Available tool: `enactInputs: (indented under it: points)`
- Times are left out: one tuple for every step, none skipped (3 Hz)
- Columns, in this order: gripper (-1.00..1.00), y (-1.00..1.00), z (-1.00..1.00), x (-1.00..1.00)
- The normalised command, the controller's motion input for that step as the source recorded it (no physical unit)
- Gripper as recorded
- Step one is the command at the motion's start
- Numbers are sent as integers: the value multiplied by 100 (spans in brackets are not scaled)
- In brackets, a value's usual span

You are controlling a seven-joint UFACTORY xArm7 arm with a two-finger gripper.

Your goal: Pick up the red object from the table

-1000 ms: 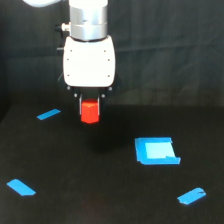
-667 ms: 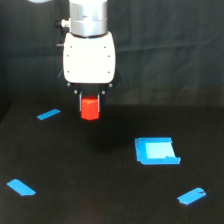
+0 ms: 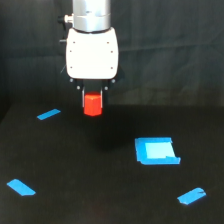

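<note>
Now the gripper [image 3: 93, 100] is hanging below the white housing of the arm [image 3: 93, 52], and its dark fingers are closing on the red object [image 3: 93, 105], clamping it from both sides. That red object is sitting between the fingers with its lower part sticking out beneath them, and it is hanging clear above the desk [image 3: 100, 200], not touching the black surface.

Taking the red object as the landmark: a faint dark shadow is lying on the desk below it and slightly toward the exterior view's right. A short blue tape strip [image 3: 48, 114] is lying near it toward the exterior view's left, at about the same height in the picture. The blue square patch [image 3: 156, 150], with a paler centre, is lying lower and toward the exterior view's right, well apart from it. Another blue strip [image 3: 21, 187] is lying far below and to the left, and a last one [image 3: 191, 195] is lying far below and to the right. A black curtain [image 3: 175, 50] is hanging behind.
</note>
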Motion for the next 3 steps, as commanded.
enactInputs:
  points:
    - [-92,15,28,18]
    - [-100,12,11,8]
    - [-94,3,17,14]
